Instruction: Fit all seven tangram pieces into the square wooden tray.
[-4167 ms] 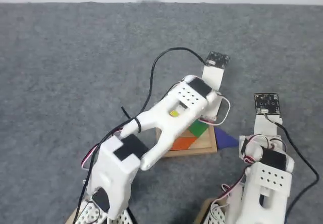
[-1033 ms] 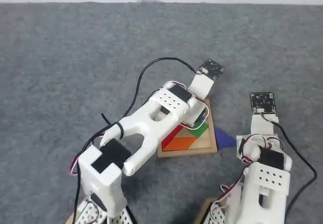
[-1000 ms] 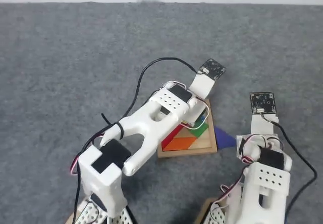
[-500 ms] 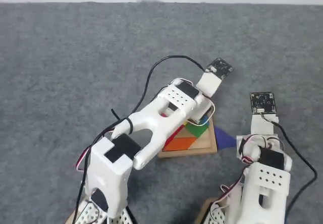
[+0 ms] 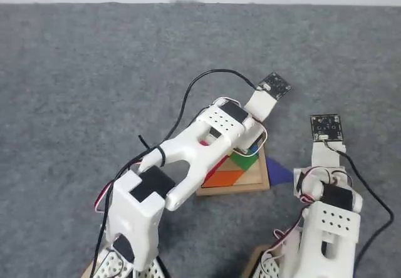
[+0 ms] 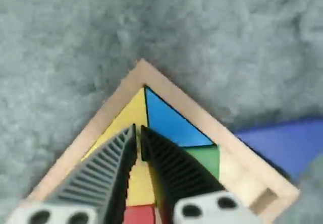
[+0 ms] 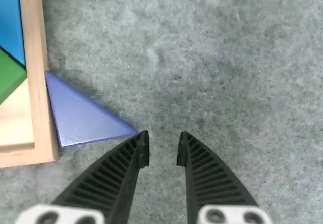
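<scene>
The square wooden tray lies at mid-table with orange, green and red pieces in it. In the left wrist view my left gripper hangs over the tray's far corner, shut and holding nothing, above the yellow piece and beside the light blue triangle. A bare patch of tray floor shows past the green piece. A dark blue triangle lies on the carpet against the tray's rim. My right gripper is open just beside that triangle's tip.
Grey carpet covers the table all around the tray. The left arm's white body spans the tray's left half in the high view. The right arm stands at the lower right, and the dark blue triangle sits between it and the tray.
The left arm swung slightly to the right over the tray since a second ago and has kept still for the last half second. The right arm and the dark blue triangle have not moved.
</scene>
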You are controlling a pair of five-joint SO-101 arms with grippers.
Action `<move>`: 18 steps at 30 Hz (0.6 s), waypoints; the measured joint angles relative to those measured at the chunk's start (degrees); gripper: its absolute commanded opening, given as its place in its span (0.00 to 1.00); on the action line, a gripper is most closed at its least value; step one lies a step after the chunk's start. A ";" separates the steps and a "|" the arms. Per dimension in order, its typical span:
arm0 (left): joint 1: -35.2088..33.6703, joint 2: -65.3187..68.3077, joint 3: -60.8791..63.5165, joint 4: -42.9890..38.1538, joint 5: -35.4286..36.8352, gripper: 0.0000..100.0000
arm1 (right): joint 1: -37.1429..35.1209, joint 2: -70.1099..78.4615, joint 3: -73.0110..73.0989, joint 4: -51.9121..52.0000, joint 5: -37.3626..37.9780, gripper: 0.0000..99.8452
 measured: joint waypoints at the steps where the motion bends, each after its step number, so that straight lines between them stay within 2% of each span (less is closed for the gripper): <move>1: -0.18 -0.62 0.00 0.62 0.00 0.01 | 0.00 0.00 0.00 0.00 0.00 0.11; 4: -3.16 -7.12 1.14 2.73 -0.26 0.01 | 0.00 0.00 0.00 0.00 0.00 0.11; 7: -9.23 -19.25 7.91 3.25 -0.26 0.01 | 0.18 0.00 -0.79 0.79 0.44 0.12; 12: -26.55 -42.02 26.81 3.25 0.00 0.02 | -0.18 2.99 -7.82 6.59 0.88 0.12; 16: -41.58 -54.95 41.67 1.76 0.00 0.09 | -4.75 11.43 -12.48 7.91 0.88 0.12; 18: -46.24 -58.99 48.79 -1.49 -0.97 0.13 | -7.65 16.79 -14.24 7.91 0.88 0.12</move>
